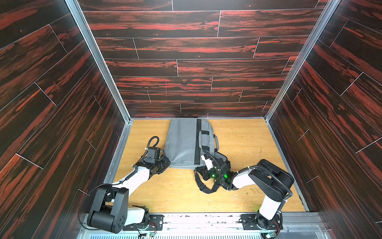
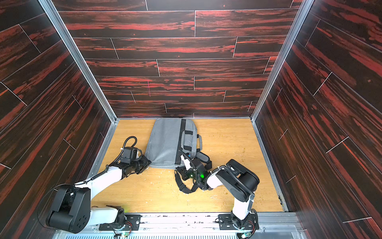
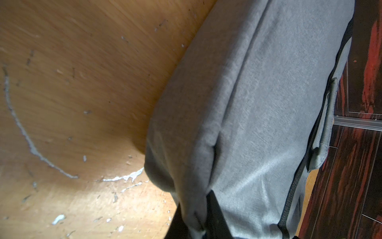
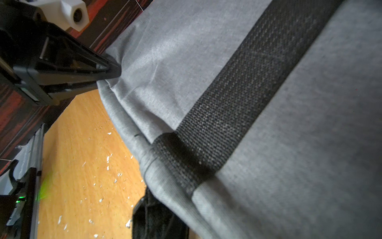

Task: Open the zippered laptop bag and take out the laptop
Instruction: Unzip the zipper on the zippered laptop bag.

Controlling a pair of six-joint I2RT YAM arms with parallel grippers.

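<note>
Our zippered laptop bag (image 1: 184, 142) lies flat at the back middle of the wooden table (image 1: 248, 149), its black shoulder strap (image 1: 203, 188) trailing off the near edge. Our left gripper (image 1: 167, 163) is pinched together on the bag's near left corner; our right gripper (image 1: 201, 172) sits over the strap, and we cannot tell how its jaws stand

The right gripper (image 1: 201, 170) hides its jaws under its own wrist. Between the left gripper (image 3: 196, 215) fingers, the pinched corner of the zippered laptop bag (image 3: 258, 124) blurs, cut off.
</note>
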